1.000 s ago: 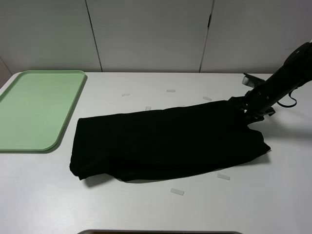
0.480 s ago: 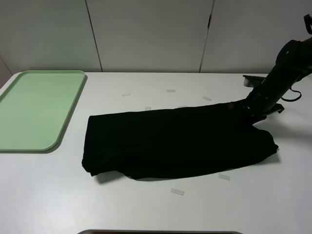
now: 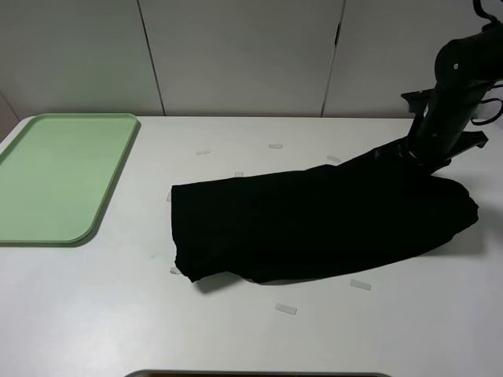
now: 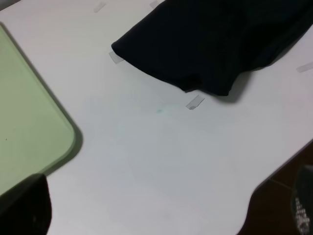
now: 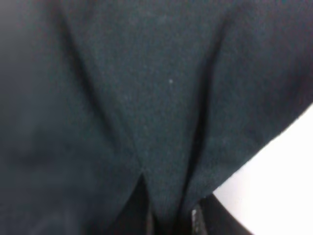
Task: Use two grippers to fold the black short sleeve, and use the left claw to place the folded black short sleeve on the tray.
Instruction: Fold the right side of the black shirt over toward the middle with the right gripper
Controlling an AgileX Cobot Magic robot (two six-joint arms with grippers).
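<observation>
Right pincer was clamped on the lifted far-right edge of the black short sleeve. The rest lay rumpled on the counter, well apart from the tray. Left pincer hung wide open and empty near the tray's corner.

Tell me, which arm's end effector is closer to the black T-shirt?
Right. The right end effector is clamped on the raised edge of the T-shirt. The left end effector hangs open, apart from it, near the tray corner.
</observation>
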